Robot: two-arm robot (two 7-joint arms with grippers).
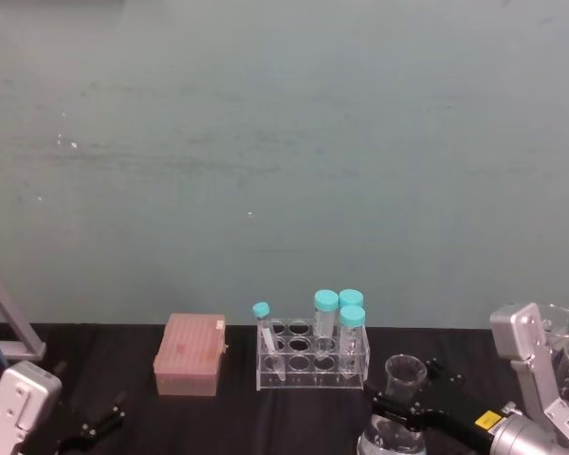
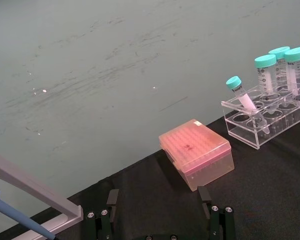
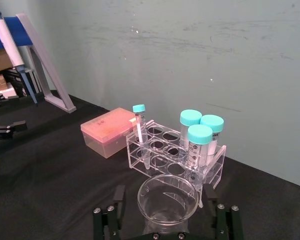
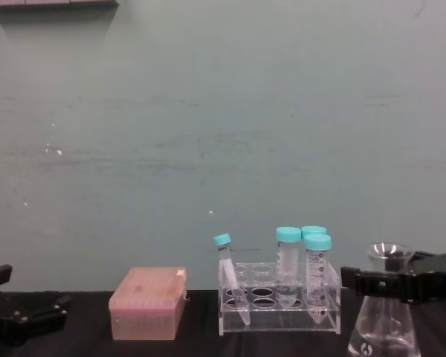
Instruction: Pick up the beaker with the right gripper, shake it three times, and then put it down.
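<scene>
The beaker is a clear conical flask standing on the black table at the right front, just in front of the tube rack. My right gripper reaches in from the right at its neck. In the right wrist view the flask's open mouth sits between the two black fingers, with a gap on each side, so the right gripper is open. In the chest view the black fingers cross the neck of the beaker. My left gripper rests open, low at the left.
A clear rack with several teal-capped tubes stands just behind the flask. A pink tip box sits left of it. A grey pipette stand is at the far left. A teal wall runs behind the table.
</scene>
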